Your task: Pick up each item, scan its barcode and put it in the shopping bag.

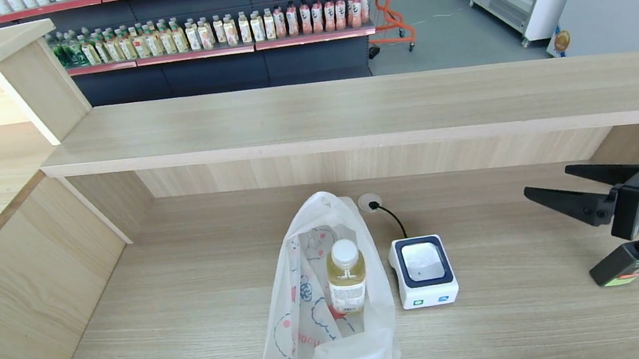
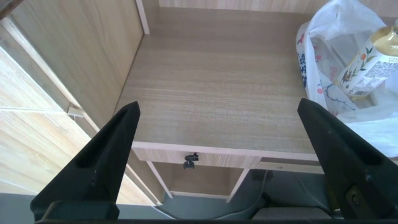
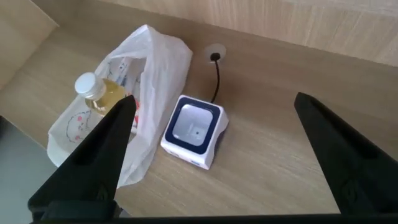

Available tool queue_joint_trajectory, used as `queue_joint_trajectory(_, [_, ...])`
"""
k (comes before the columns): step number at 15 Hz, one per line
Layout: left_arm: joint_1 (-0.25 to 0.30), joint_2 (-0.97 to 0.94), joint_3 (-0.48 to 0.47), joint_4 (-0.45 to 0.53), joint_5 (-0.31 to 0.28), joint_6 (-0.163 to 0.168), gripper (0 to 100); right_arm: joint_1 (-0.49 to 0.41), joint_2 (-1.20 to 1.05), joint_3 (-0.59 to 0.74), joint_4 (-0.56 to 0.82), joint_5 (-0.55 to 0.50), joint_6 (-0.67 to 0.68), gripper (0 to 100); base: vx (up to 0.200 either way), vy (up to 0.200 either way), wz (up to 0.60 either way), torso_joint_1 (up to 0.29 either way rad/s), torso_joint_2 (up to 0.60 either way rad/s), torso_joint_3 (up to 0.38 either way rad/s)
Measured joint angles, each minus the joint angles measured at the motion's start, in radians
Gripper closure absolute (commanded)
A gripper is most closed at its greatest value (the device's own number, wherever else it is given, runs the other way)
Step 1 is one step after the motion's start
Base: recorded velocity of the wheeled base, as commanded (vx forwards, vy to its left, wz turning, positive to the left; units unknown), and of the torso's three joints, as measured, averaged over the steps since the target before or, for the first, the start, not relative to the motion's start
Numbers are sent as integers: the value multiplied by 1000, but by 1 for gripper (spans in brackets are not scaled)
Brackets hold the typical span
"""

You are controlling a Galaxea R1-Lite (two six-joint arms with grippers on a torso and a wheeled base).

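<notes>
Finds bottle (image 1: pixel 347 277) upright in shopping bag (image 1: pixel 311 357), just left of scanner (image 1: pixel 424 270), well left of empty, spread right pincer (image 1: pixel 546 180).

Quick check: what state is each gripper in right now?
Left gripper: open, holding nothing.
Right gripper: open, holding nothing.

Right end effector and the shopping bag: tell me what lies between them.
The barcode scanner stands on the counter between the right end effector and the shopping bag, as the head view shows.
</notes>
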Motion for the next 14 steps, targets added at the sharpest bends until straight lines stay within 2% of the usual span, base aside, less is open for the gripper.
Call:
queue_joint_trajectory(5, [0,0,0,0,0,3,0,-61,-24,26,33,-30,49,0,-200,0,0,6,4,0])
queue_joint_trajectory(8, [0,0,0,0,0,2,0,-113,-28,28,84,-31,70,0,0,0,0,0,0,0])
queue_joint_trajectory(14, [1,0,0,0,0,3,0,-220,3,14,111,-36,58,0,0,-200,0,5,-3,3])
